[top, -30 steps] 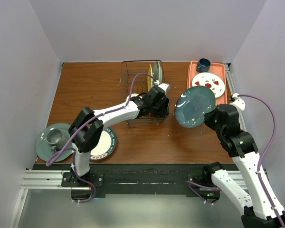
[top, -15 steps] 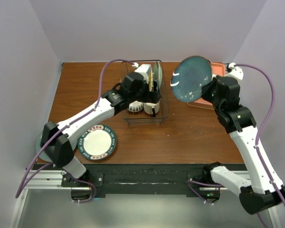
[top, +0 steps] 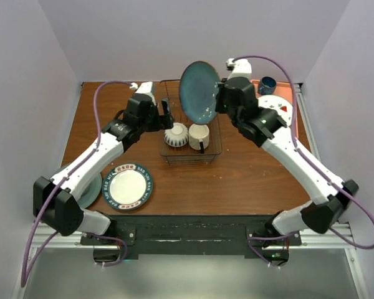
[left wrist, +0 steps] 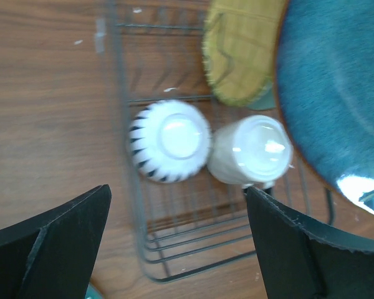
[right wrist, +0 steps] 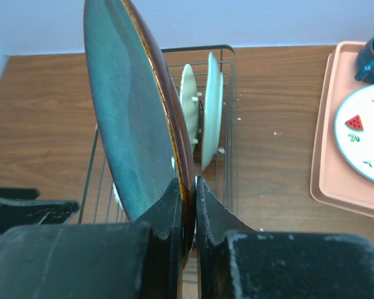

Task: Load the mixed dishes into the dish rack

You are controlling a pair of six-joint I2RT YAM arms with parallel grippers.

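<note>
Right claw (right wrist: 188, 190) clamps teal plate (right wrist: 128, 118) — dish rack (top: 188, 156) partly hidden.

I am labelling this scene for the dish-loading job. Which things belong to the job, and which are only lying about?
Job: dish rack, teal plate in right claw, striped bowl, cream mug, blue-rimmed plate, watermelon plate, blue mug.
Lying about: pink tray.

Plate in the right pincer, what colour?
Teal plate with a brown rim, clearest in right wrist view.
</note>
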